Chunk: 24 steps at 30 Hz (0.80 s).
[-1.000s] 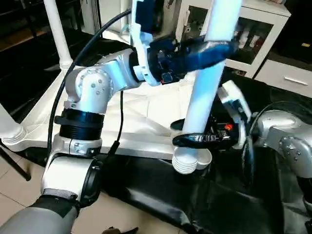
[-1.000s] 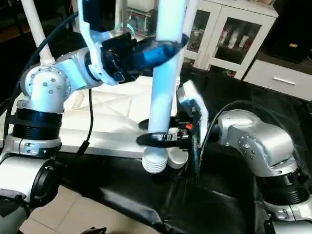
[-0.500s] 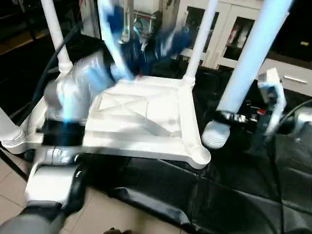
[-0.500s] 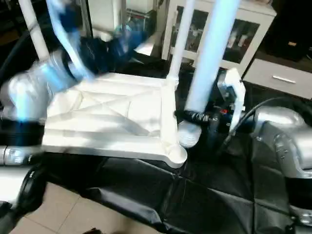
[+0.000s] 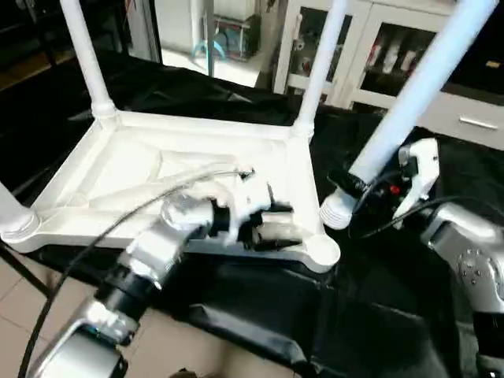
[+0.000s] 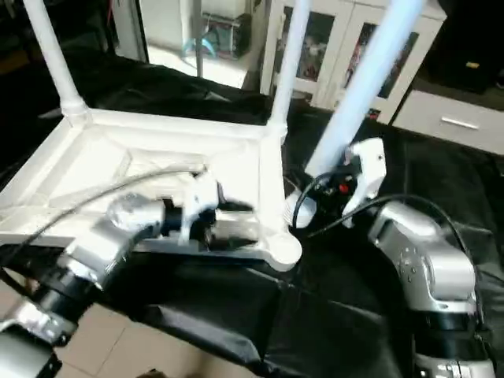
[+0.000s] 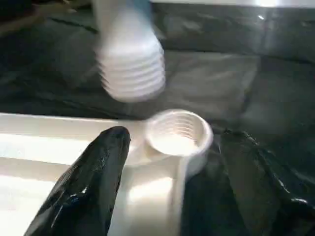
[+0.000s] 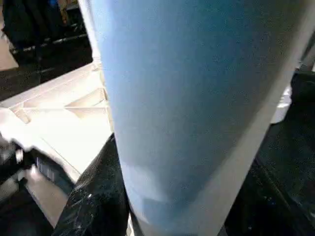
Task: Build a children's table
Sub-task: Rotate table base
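Tabletop [image 5: 189, 169] lies upside down on black sheeting [image 5: 260, 315], ribbed underside up. All places given from its near right corner socket [image 5: 321, 250].

- Three legs already stand in the other corners: far right leg [image 5: 319, 63], far left leg [image 5: 87, 59], near left leg [image 5: 12, 209].
- Fourth leg [image 5: 417, 87] leans steeply away to the right; its ribbed end [image 7: 130, 66] hangs just beside and above the socket, not yet in it.
- Right gripper [image 5: 370, 185] sits just right of the socket, fingers closed around the fourth leg low on its shaft.
- Left gripper [image 5: 276, 228] lies just left of the socket, along the tabletop's near rim. Fingers [image 7: 86, 182] spread wide, holding nothing; one rests over the rim, the other outside it.

Risks, as I judge them:
- Leg is tilted and off the socket's axis. Pushed down like this, the ribbed end would likely catch the socket lip or jam crooked.
- Single low grip on a long leg: the top may swing and twist in the fingers.
- Tabletop unheld; a sideways shove could slide it on the sheeting.
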Tool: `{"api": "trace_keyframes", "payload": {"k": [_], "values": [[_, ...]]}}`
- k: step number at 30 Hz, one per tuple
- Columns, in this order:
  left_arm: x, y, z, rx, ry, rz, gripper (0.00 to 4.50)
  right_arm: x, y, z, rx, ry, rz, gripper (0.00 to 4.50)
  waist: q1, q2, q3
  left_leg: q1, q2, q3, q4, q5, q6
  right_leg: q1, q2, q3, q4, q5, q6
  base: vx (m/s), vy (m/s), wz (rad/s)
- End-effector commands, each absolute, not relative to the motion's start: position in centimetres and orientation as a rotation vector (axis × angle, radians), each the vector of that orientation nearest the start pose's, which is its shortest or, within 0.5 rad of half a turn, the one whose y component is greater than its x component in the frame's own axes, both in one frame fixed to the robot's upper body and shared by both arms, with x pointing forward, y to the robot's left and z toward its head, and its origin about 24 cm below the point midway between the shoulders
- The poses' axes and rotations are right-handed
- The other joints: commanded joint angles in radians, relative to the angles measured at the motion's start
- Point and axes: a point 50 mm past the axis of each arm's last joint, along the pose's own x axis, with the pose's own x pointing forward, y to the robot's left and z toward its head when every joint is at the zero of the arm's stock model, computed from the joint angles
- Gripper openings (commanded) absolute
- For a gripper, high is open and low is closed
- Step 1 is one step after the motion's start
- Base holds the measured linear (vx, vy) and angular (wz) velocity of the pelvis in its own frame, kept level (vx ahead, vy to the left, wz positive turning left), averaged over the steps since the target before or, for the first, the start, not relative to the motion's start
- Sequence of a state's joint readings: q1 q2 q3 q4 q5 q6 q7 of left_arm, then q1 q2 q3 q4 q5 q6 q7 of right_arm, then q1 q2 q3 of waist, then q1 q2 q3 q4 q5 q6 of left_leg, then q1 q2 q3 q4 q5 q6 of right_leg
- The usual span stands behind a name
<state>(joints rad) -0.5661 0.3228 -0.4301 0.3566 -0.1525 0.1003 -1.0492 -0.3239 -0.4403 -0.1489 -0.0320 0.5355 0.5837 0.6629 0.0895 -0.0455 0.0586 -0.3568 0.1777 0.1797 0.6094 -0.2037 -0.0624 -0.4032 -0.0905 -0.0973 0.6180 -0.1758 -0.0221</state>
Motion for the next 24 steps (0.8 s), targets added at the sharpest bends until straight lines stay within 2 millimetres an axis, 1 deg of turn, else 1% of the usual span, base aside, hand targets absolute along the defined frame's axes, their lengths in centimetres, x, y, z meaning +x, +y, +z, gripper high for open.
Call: {"api": "trace_keyframes", "payload": {"k": [1, 2, 3, 5, 6, 7, 10, 11, 14, 15, 16, 17, 18, 19, 20, 21, 22, 24], "values": [[30.1, 7.5, 7.3, 0.406, 0.196, -1.434, 3.08, 29.2, -20.2, 13.0, 0.165, 0.106, 0.688, 1.85, -0.002, 0.003, -0.066, 0.007, 0.056, -0.019, -0.079, -0.175, 0.003, 0.056, -0.072, 0.062, -0.085, -0.273, -0.141, 0.000, 0.000, 0.00], [30.2, 7.7, 6.8, 0.448, 0.208, -1.426, 3.01, 28.9, -19.8, 13.0, 0.160, 0.117, 0.721, 1.85, -0.004, 0.000, -0.065, 0.004, 0.056, -0.021, -0.080, -0.173, 0.002, 0.057, -0.071, 0.061, -0.084, -0.275, -0.134, 0.000, 0.000, 0.00], [30.3, 7.8, 6.7, 0.467, 0.211, -1.422, 3.01, 28.7, -19.7, 13.0, 0.157, 0.126, 0.743, 1.85, -0.005, -0.004, -0.064, 0.005, 0.055, -0.020, -0.080, -0.171, 0.009, 0.055, -0.070, 0.062, -0.086, -0.270, -0.129, 0.000, 0.000, 0.00], [30.4, 7.8, 6.5, 0.478, 0.213, -1.420, 2.81, 28.6, -19.5, 13.0, 0.151, 0.131, 0.755, 1.85, -0.006, -0.004, -0.065, 0.004, 0.057, -0.021, -0.080, -0.164, 0.011, 0.056, -0.072, 0.062, -0.081, -0.256, -0.134, 0.000, 0.000, 0.00], [30.6, 7.9, 6.2, 0.497, 0.219, -1.420, 2.65, 28.4, -19.3, 12.9, 0.140, 0.140, 0.776, 1.85, -0.006, -0.004, -0.063, 0.006, 0.056, -0.020, -0.079, -0.165, 0.015, 0.053, -0.070, 0.062, -0.085, -0.260, -0.132, 0.000, 0.000, 0.00], [30.7, 7.9, 6.1, 0.507, 0.216, -1.418, 2.56, 28.3, -19.3, 12.8, 0.137, 0.144, 0.785, 1.85, -0.006, -0.003, -0.064, 0.007, 0.057, -0.020, -0.079, -0.162, 0.015, 0.053, -0.072, 0.063, -0.083, -0.255, -0.135, 0.000, 0.000, 0.00], [31.0, 8.0, 5.8, 0.547, 0.218, -1.414, 2.49, 28.3, -19.2, 12.9, 0.132, 0.144, 0.790, 1.85, -0.004, -0.003, -0.065, 0.007, 0.058, -0.020, -0.079, -0.150, 0.018, 0.053, -0.074, 0.063, -0.080, -0.230, -0.147, 0.000, 0.000, 0.00], [31.0, 8.0, 5.8, 0.549, 0.219, -1.414, 2.19, 28.2, -19.2, 12.9, 0.132, 0.144, 0.791, 1.85, -0.004, -0.005, -0.064, 0.007, 0.058, -0.019, -0.079, -0.146, 0.022, 0.053, -0.074, 0.063, -0.080, -0.224, -0.150, 0.000, 0.000, 0.00], [31.3, 8.2, 5.6, 0.576, 0.229, -1.413, 2.09, 28.2, -19.1, 13.0, 0.133, 0.144, 0.801, 1.85, -0.004, -0.005, -0.064, 0.005, 0.058, -0.019, -0.078, -0.136, 0.027, 0.054, -0.075, 0.063, -0.078, -0.210, -0.157, 0.000, 0.000, 0.00], [31.3, 8.3, 5.6, 0.577, 0.239, -1.427, 2.09, 28.1, -19.0, 13.0, 0.132, 0.149, 0.811, 1.85, -0.003, -0.005, -0.064, 0.005, 0.057, -0.018, -0.079, -0.136, 0.029, 0.054, -0.076, 0.063, -0.080, -0.216, -0.158, 0.000, 0.000, 0.00], [31.3, 8.3, 5.6, 0.577, 0.239, -1.427, 1.80, 28.1, -19.0, 13.0, 0.132, 0.149, 0.811, 1.85, -0.003, -0.005, -0.064, 0.006, 0.057, -0.018, -0.079, -0.138, 0.029, 0.053, -0.075, 0.063, -0.080, -0.219, -0.158, 0.000, 0.000, 0.00], [31.4, 8.3, 5.6, 0.578, 0.247, -1.439, 1.71, 28.0, -19.0, 13.0, 0.130, 0.153, 0.819, 1.85, -0.003, -0.005, -0.063, 0.006, 0.057, -0.018, -0.079, -0.140, 0.030, 0.052, -0.075, 0.063, -0.082, -0.221, -0.159, 0.000, 0.000, 0.00], [31.4, 8.4, 5.5, 0.584, 0.265, -1.474, 1.67, 27.9, -19.0, 12.9, 0.122, 0.161, 0.826, 1.85, -0.002, -0.004, -0.062, 0.006, 0.058, -0.018, -0.080, -0.143, 0.027, 0.053, -0.077, 0.064, -0.081, -0.224, -0.160, 0.000, 0.000, 0.00], [31.4, 8.3, 5.5, 0.591, 0.267, -1.483, 1.67, 27.9, -19.1, 12.9, 0.119, 0.163, 0.826, 1.85, -0.002, -0.004, -0.060, 0.007, 0.057, -0.017, -0.080, -0.148, 0.029, 0.051, -0.075, 0.063, -0.085, -0.235, -0.157, 0.000, 0.000, 0.00], [31.4, 8.3, 5.5, 0.593, 0.269, -1.486, 1.62, 27.9, -19.1, 12.9, 0.118, 0.163, 0.825, 1.85, -0.001, -0.002, -0.061, 0.007, 0.058, -0.018, -0.081, -0.154, 0.026, 0.052, -0.077, 0.063, -0.085, -0.244, -0.155, 0.000, 0.000, 0.00], [31.5, 8.3, 5.5, 0.595, 0.269, -1.488, 1.50, 27.9, -19.1, 12.9, 0.118, 0.163, 0.825, 1.85, -0.002, -0.003, -0.061, 0.008, 0.059, -0.019, -0.081, -0.161, 0.023, 0.052, -0.078, 0.063, -0.085, -0.249, -0.155, 0.000, 0.000, 0.00], [31.5, 8.2, 5.4, 0.597, 0.272, -1.491, 1.25, 27.9, -19.2, 12.9, 0.118, 0.161, 0.824, 1.85, -0.002, 0.000, -0.061, 0.007, 0.059, -0.019, -0.082, -0.165, 0.021, 0.052, -0.077, 0.063, -0.085, -0.248, -0.158, 0.000, 0.000, 0.00], [31.6, 8.1, 5.3, 0.605, 0.283, -1.497, 1.20, 27.9, -19.2, 12.9, 0.119, 0.160, 0.824, 1.85, -0.003, -0.002, -0.060, 0.007, 0.059, -0.019, -0.082, -0.169, 0.020, 0.052, -0.077, 0.063, -0.087, -0.248, -0.158, 0.000, 0.000, 0.00]]}}
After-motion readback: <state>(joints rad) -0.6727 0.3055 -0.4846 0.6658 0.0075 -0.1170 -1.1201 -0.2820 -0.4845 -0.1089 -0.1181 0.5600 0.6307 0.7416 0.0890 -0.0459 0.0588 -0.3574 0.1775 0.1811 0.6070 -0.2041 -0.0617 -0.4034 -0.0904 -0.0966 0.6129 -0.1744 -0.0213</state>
